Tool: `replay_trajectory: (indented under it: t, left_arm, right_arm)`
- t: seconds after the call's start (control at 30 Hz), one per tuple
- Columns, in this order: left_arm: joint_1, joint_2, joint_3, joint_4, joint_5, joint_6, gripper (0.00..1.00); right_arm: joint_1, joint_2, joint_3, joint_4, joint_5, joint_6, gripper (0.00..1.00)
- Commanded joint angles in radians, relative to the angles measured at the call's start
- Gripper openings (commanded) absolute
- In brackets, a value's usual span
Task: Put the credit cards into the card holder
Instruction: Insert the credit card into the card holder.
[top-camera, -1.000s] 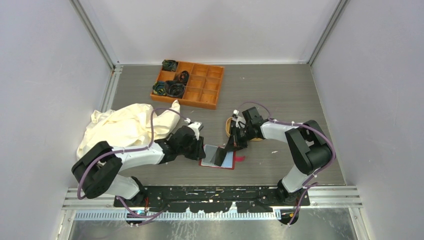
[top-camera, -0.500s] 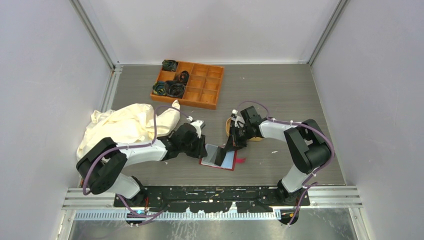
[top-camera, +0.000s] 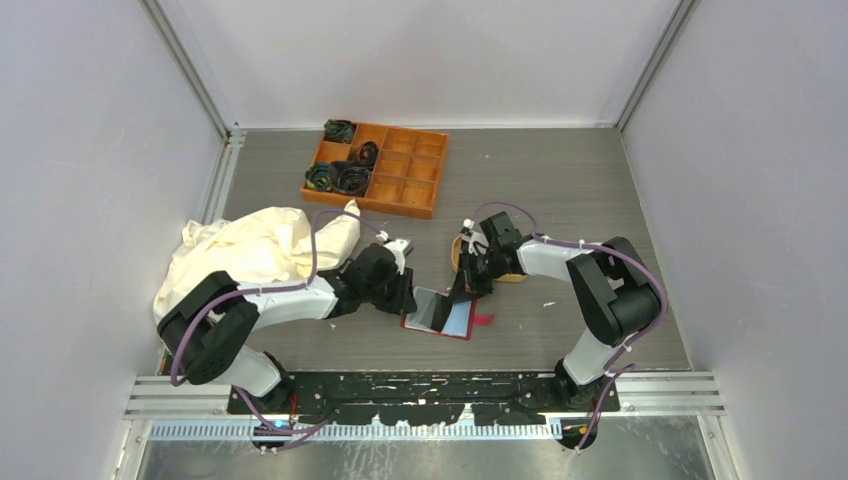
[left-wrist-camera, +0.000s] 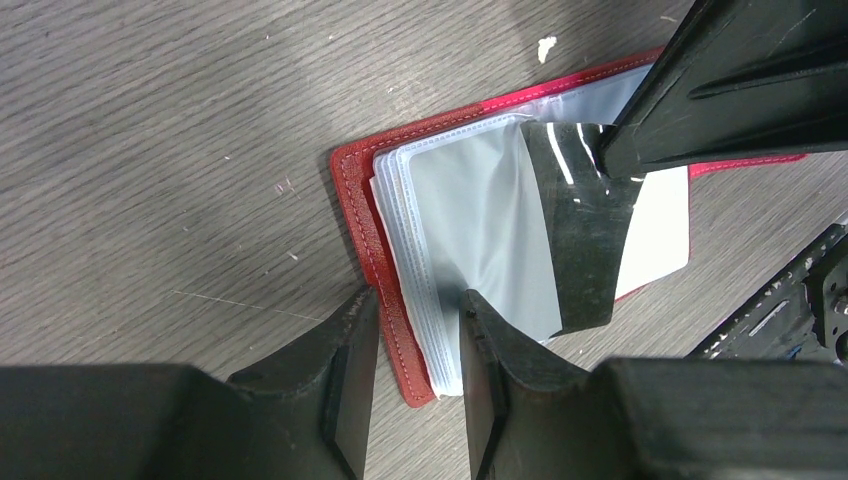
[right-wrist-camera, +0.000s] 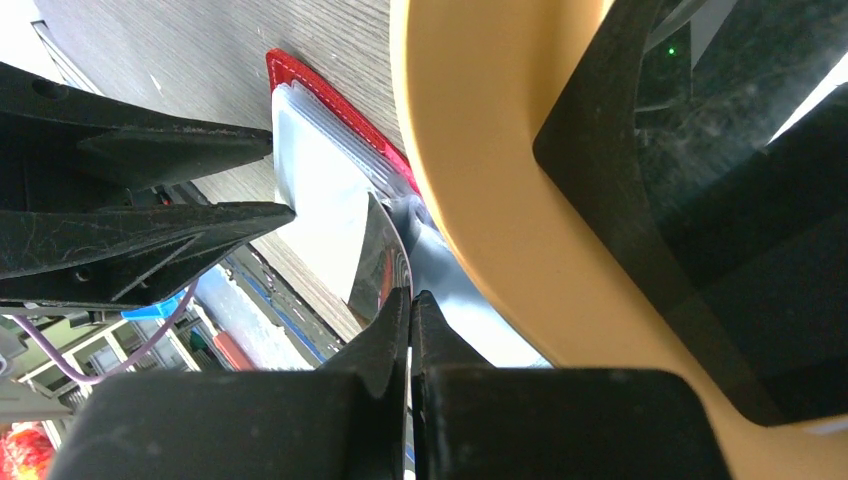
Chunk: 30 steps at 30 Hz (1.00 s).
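Card holder (top-camera: 437, 315): open on the table, close to the near edge and about midway along it. Little changed there over the last second. Moved in closer instead: left claw (left-wrist-camera: 415, 330), now set at the holder's left border, with the red cover edge and the stack of sleeves between its two fingers. Impossible to tell whether clamped there or merely straddling. Right claw (right-wrist-camera: 410, 300): clenched on a black credit card (left-wrist-camera: 580, 250), held steeply tilted over the sleeves, lower end against a grey one. On it or inside it, not clear.

Probable meaning: holder being steadied so the card can slide home. Insertion begun at most, not finished.

Cover red and leather-like, stitched along the rim, with rounded corners. Sleeves of thin clear and grey plastic, floppy, bowed where the card presses. Card glossy, stiff and straight-edged, catching glare. Table matte grey with a wood grain. Just beyond the holder toward the far edge, a tan tray (right-wrist-camera: 480, 150), smooth, with a thick rounded rim.
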Motion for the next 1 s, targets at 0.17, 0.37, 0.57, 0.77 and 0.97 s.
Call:
replay_trajectory:
  t: [0.17,0.37,0.57,0.77,0.97]
  left_arm:
    - [0.000,0.035,0.027,0.030,0.019,0.022,0.34]
    - [0.020,0.027,0.023,0.016,0.019,0.027,0.34]
    - [0.032,0.026,0.017,0.021,0.033,0.032,0.34]
    - [0.035,0.022,0.017,0.020,0.037,0.036,0.33]
    - [0.038,0.024,0.015,0.018,0.040,0.037,0.33]
  right_arm:
    - [0.016,0.023,0.031,-0.038,0.065,-0.029,0.03]
    - [0.013,0.021,0.034,-0.078,0.084,-0.037,0.03]
    - [-0.001,0.003,0.011,-0.075,0.097,-0.017,0.02]
    - [-0.005,0.008,0.010,-0.098,0.108,-0.015,0.01]
    - [-0.018,-0.008,-0.002,-0.103,0.113,-0.021,0.01]
